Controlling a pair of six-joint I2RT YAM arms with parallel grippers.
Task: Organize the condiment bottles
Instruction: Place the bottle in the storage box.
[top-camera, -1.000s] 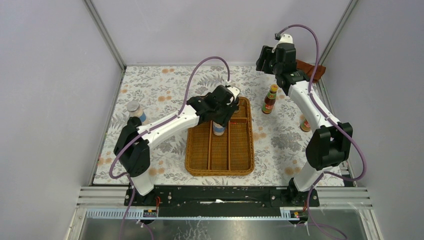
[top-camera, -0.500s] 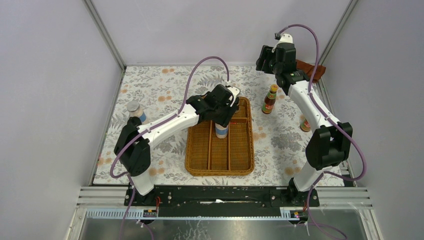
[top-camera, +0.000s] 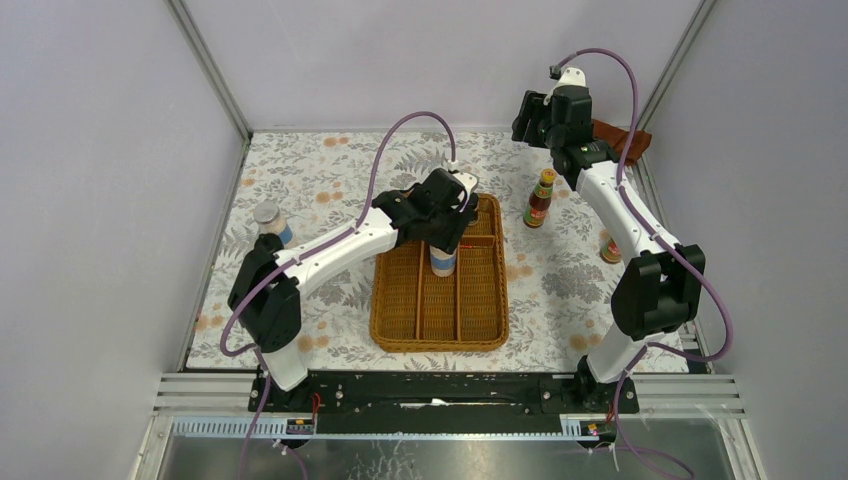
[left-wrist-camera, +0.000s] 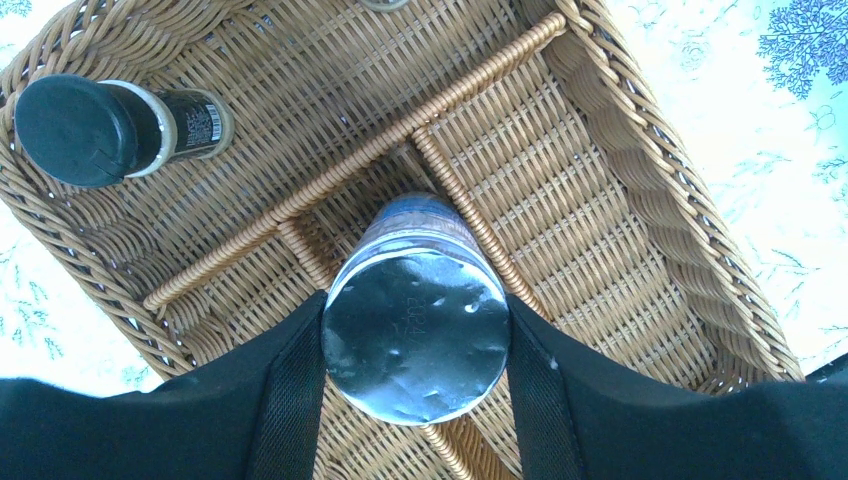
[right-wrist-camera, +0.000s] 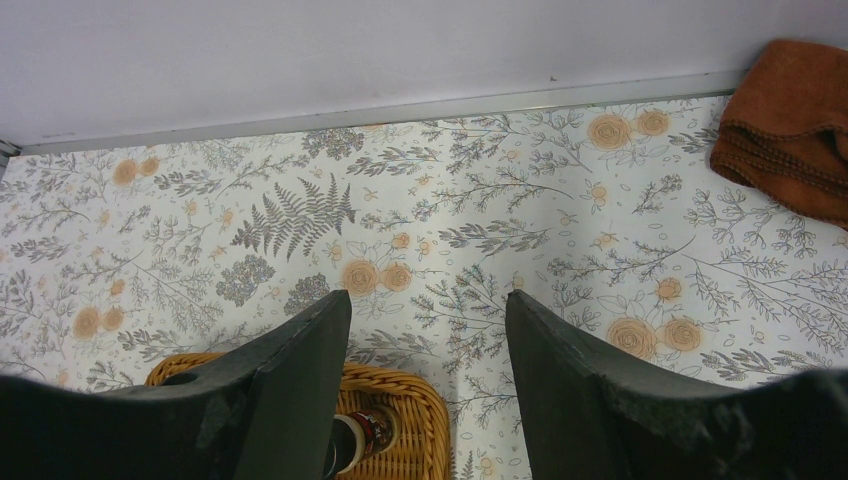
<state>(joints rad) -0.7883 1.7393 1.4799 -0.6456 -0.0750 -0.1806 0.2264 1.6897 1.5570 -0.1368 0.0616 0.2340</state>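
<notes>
I see one silver-lidded, blue-labelled shaker (top-camera: 267, 222) standing by the left edge of the floral bench (top-camera: 330, 170); my left hand (top-camera: 440, 228) is clamped on a second shaker (left-wrist-camera: 415, 310), upright over the middle lane of the brown woven wicker tray (top-camera: 400, 300), towards its far end; a red, yellow-capped sauce bottle (top-camera: 540, 198) stands just right of the tray; my right hand (right-wrist-camera: 428, 310) hangs part-open and empty above the bench's far right corner.

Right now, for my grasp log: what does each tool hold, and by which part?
Left tool: the silver-lidded shaker, pinched at its lid's sides. Right tool: open, nothing held.
</notes>
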